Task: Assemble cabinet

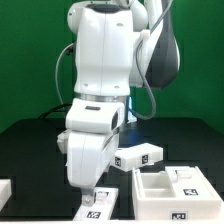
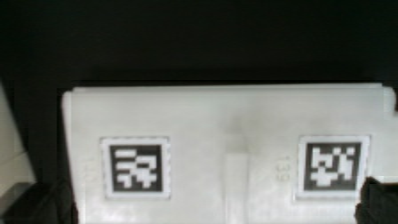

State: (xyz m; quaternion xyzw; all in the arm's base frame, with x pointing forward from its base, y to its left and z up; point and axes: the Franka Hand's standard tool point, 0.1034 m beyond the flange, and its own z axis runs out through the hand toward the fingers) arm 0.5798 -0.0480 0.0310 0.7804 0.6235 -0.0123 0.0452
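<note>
A flat white cabinet panel (image 1: 95, 211) with a square tag lies at the table's front, right under my gripper (image 1: 92, 196). In the wrist view this panel (image 2: 222, 120) fills the lower part of the picture and shows two tags. My gripper (image 2: 210, 208) is open, with its dark fingertips (image 2: 36, 205) at the panel's two sides. I cannot tell whether they touch it. The white cabinet box (image 1: 166, 185) stands on the exterior view's right, open side up. Another tagged white part (image 1: 138, 157) lies behind it.
A white part (image 1: 5, 191) shows at the exterior view's left edge. A tagged white piece (image 1: 181, 214) lies at the front right. The table is black, with a green wall behind. The arm's bulk hides the table's middle.
</note>
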